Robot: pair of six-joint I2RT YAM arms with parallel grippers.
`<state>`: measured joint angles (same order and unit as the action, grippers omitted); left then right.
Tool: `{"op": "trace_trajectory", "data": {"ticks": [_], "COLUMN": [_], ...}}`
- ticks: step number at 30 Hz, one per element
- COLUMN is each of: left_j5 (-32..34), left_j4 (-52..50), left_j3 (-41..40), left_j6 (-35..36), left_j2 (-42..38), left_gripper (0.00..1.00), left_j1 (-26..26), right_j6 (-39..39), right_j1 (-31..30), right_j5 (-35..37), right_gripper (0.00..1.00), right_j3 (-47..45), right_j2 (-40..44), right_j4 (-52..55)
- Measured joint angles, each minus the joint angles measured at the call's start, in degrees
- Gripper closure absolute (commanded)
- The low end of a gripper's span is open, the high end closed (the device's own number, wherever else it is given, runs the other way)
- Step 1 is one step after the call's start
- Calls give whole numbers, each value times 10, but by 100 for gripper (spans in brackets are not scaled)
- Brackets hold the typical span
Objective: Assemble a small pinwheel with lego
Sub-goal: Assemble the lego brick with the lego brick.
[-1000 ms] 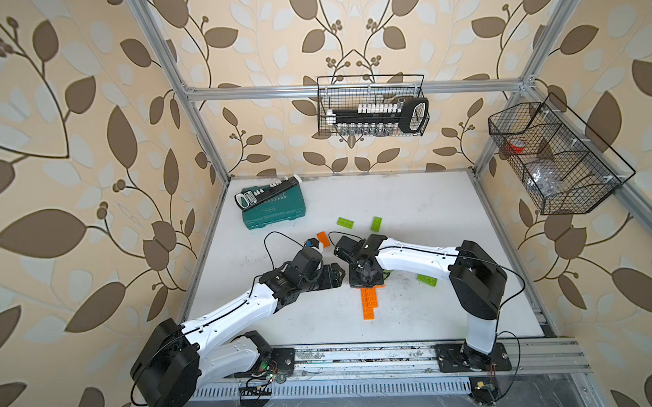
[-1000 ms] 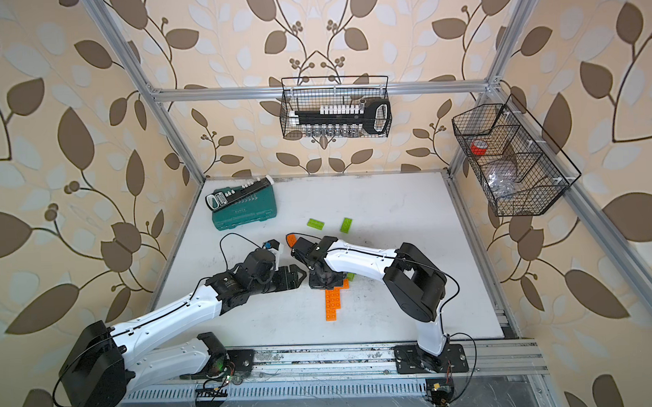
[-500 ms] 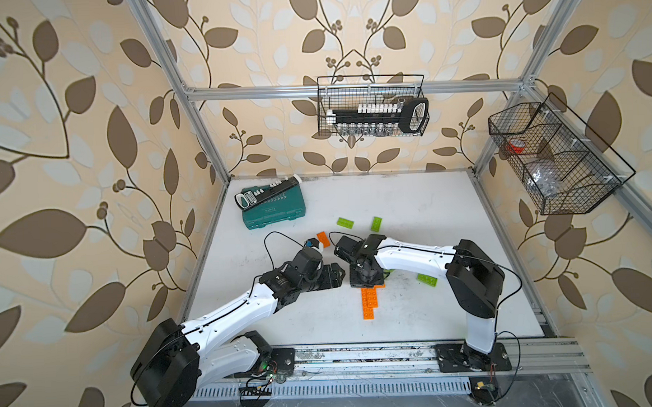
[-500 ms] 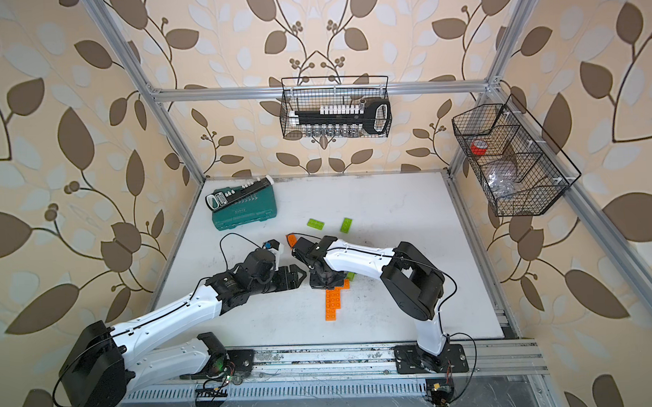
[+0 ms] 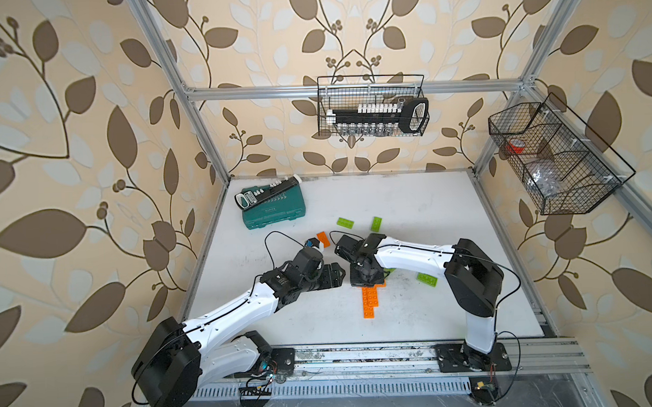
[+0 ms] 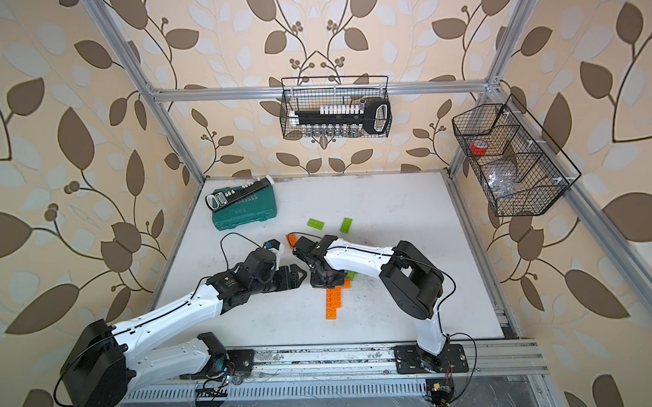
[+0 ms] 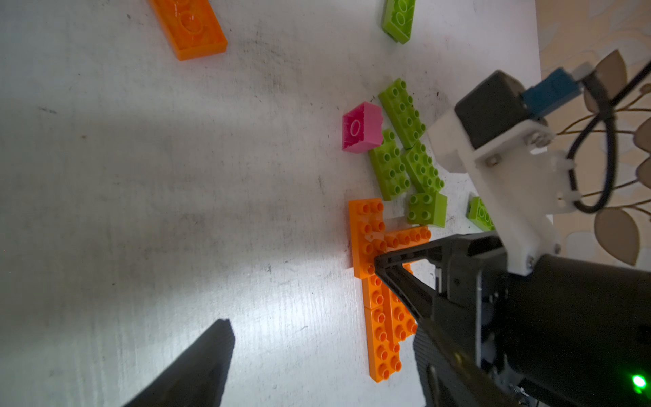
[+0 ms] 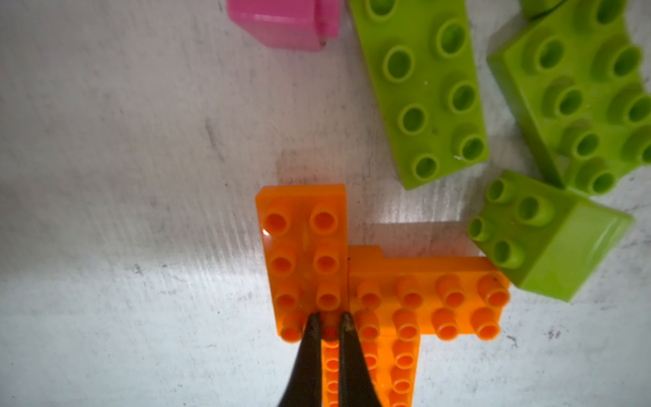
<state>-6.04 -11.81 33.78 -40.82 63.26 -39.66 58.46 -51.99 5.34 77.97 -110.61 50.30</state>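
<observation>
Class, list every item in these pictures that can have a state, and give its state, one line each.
left gripper, open, empty.
right gripper, shut, tips down on the orange assembly.
orange assembly, bricks joined, lying flat.
loose orange brick, underside up, alone.
pink brick, loose, hollow underside showing.
lime green bricks, studs up, clustered beside the assembly.
teal tool case, closed.

Orange bricks joined flat, studs up; lime green bricks loose beside; pink brick near greens.
</observation>
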Motion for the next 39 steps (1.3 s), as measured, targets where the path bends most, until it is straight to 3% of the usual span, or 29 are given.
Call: {"op": "trace_trajectory", "data": {"ticks": [15, 39], "left_j5": [1, 6], "left_j4": [-35, -78], "left_j3": [-3, -4], "left_j6": [3, 3], "left_j2": [-32, -49], "left_gripper": [16, 15], "left_j1": [23, 60], "right_j6": [-30, -56], "right_j1": [-38, -46], "right_j5": [5, 2], "right_gripper": [97, 81], "right_j3": [11, 26], "right_j2": [-6, -6], "right_j4": [17, 38]}}
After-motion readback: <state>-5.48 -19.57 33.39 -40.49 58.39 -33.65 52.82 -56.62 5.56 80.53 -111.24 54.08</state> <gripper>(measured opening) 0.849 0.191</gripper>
